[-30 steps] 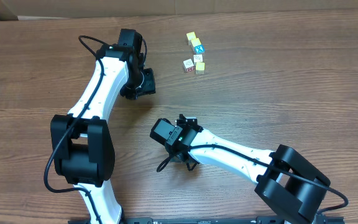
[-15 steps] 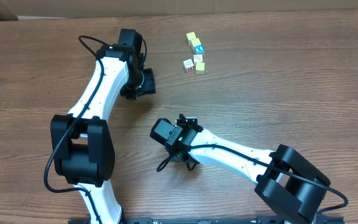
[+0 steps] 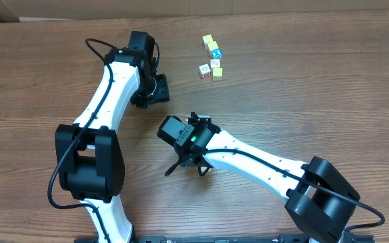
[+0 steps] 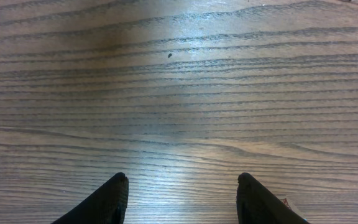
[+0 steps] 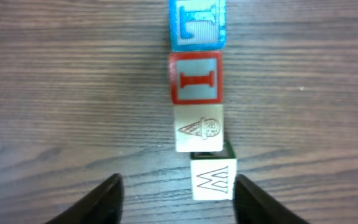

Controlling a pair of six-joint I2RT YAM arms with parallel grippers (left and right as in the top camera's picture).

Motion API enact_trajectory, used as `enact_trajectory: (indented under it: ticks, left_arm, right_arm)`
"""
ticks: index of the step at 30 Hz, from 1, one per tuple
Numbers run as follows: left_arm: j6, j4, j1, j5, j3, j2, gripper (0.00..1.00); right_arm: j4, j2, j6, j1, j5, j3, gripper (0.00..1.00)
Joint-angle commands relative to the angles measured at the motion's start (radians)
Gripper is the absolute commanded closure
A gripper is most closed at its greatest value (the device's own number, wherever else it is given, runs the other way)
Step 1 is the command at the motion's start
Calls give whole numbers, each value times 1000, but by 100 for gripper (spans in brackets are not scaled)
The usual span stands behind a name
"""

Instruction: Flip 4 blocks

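– Nearest the robot's base, what is the right end effector doing?
– It hangs over the brown wood-grain surface with its two dark fingers spread wide, gripping nothing.
– And where are the blocks?
– Right in front of it, in its wrist view: a row of four small wooden alphabet blocks running away from the fingers. Closest is a white wooden cube printed with a W. It lies between the fingers, just beside the right-hand one in that view and well apart from the other. I cannot tell whether that finger touches it. A green side face shows along its far edge.
– Next?
– A cream wooden cube printed with an ice-cream cone, set slightly left of the W cube. Then a red-framed wooden cube printed with an I, edge to edge with it. Farthest is a blue-faced wooden cube, its letter clear of the frame edge.
– Does the overhead view show the row?
– No, the right arm's wrist covers it.
– Farther out?
– The left end effector hovers over bare wood, fingers parted a moderate way with nothing between them.
– And beyond?
– Toward the far edge, to the right of the left end effector, sits a loose cluster of five small cubes, well apart from both arms. Three have yellow tops, one of them with a blue side.
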Motion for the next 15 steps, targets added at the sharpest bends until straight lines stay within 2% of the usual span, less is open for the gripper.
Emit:
enact_trajectory:
  ticks: [1, 3, 4, 5, 7, 8, 9, 15]
  left_arm:
    - [-13, -9, -1, -13, -8, -18, 51]
    - [-13, -11, -1, -14, -8, -18, 51]
    - [-13, -10, -1, -14, -7, -18, 51]
    - [-13, -9, -1, -14, -8, -18, 51]
    - [-13, -10, -1, -14, -8, -18, 50]
    - [-13, -10, -1, -14, -8, -18, 50]
    - [-13, -11, -1, -14, -8, -18, 50]
    - [-10, -10, -1, -14, -8, -18, 50]
  right_arm:
    - [-35, -18, -10, -11, 15, 18, 28]
    - [-53, -18, -6, -20, 19, 18, 27]
    - [-58, -18, -6, -24, 19, 18, 31]
    - [-64, -18, -6, -28, 18, 18, 43]
    - [-84, -18, 1, -37, 6, 18, 81]
    - [-91, -18, 1, -41, -9, 17, 93]
    - [-97, -18, 1, -45, -22, 17, 96]
    - [-112, -18, 29, -52, -53, -20, 96]
